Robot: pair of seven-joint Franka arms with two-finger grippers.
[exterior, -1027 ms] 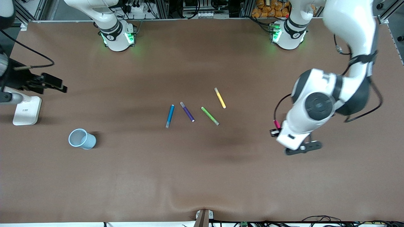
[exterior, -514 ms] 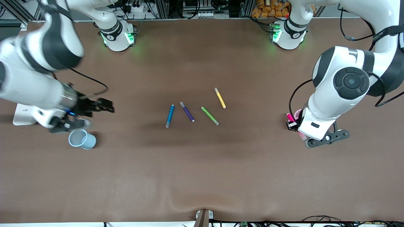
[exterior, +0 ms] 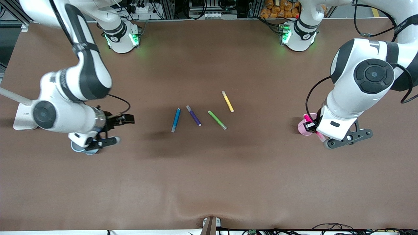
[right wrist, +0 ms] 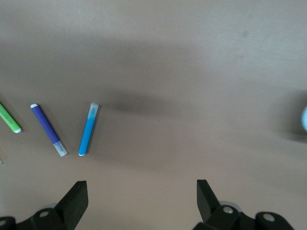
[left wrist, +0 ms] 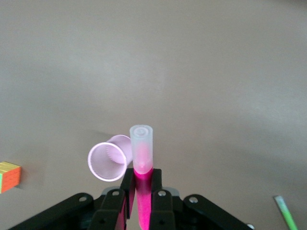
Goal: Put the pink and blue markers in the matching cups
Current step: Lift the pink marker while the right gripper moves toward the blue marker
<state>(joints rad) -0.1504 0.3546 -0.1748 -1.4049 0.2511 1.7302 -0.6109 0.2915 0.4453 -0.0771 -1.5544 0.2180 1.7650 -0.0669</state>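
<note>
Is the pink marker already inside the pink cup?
No, in the left wrist view the pink marker is clamped in the left gripper, above and beside the pink cup, not in it.

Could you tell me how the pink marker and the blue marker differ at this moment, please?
The pink marker is clamped in the left gripper over the pink cup; the blue marker lies loose on the table. Pink is airborne, blue flat. Both are slim pens with pale ends.

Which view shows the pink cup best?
Left wrist view: pink cup shows its whole open rim beside the gripped pink marker. Front view shows only part, under the left gripper. Right wrist view: none.
</note>
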